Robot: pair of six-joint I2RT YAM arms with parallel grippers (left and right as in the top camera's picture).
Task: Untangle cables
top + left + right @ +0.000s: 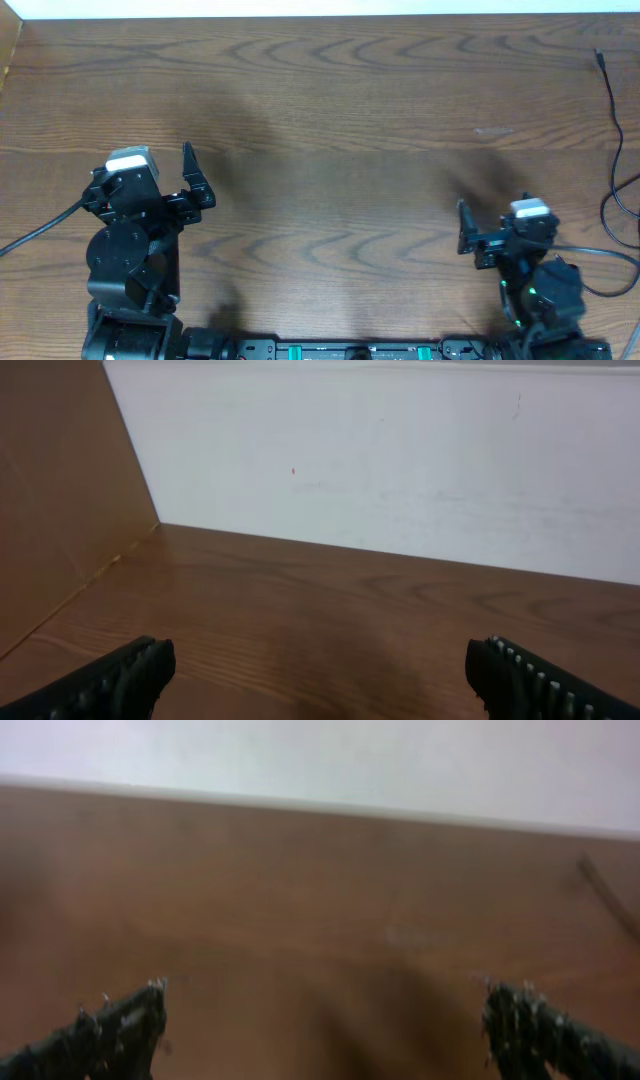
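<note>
A thin black cable lies along the far right edge of the table. Its small plug end is near the back and it loops lower down, partly running out of view. A blurred stretch of it shows at the right in the right wrist view. My left gripper is open and empty over bare wood at the left, far from the cable; its two fingers show in the left wrist view. My right gripper is open and empty at the front right, left of the cable.
The wooden table ends at a white wall at the back. A brown panel stands at the left side. Thicker black arm wires run off the left and right grippers.
</note>
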